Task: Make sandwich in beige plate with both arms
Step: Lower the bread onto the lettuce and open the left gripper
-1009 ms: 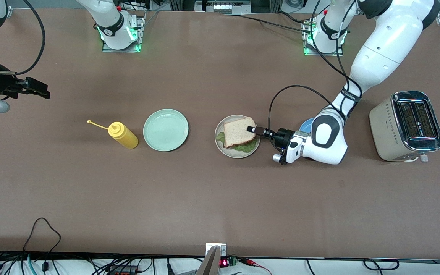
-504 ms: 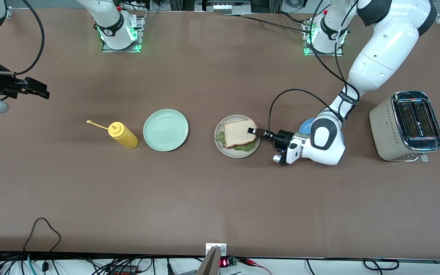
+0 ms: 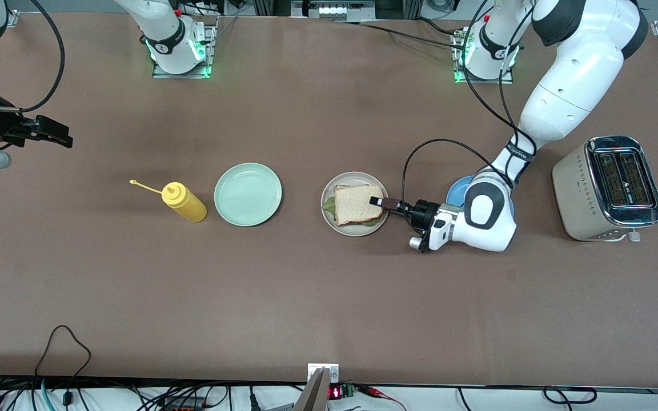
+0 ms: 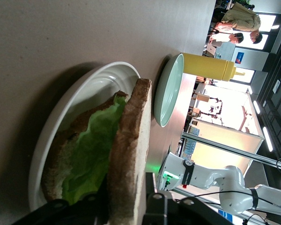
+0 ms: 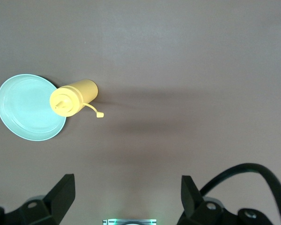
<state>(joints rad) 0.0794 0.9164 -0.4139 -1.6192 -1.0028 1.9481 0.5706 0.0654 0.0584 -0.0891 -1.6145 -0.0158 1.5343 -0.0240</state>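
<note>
Left gripper (image 3: 376, 202): low over the beige plate (image 3: 354, 230), fingers on either side of the top toast slice at the sandwich (image 3: 356, 204) edge; whether they clamp it or have let go cannot be told. Forearm level, wrist bent above the blue plate (image 3: 456, 188).

Sandwich: on the beige plate, lettuce (image 4: 91, 152) between the slices.

Right gripper (image 3: 49, 129): waits aloft at the right arm's end of the table, fingers spread, empty.

Also present: mint green plate (image 3: 248, 194), yellow squeeze bottle (image 3: 184, 202), toaster (image 3: 609, 188).
</note>
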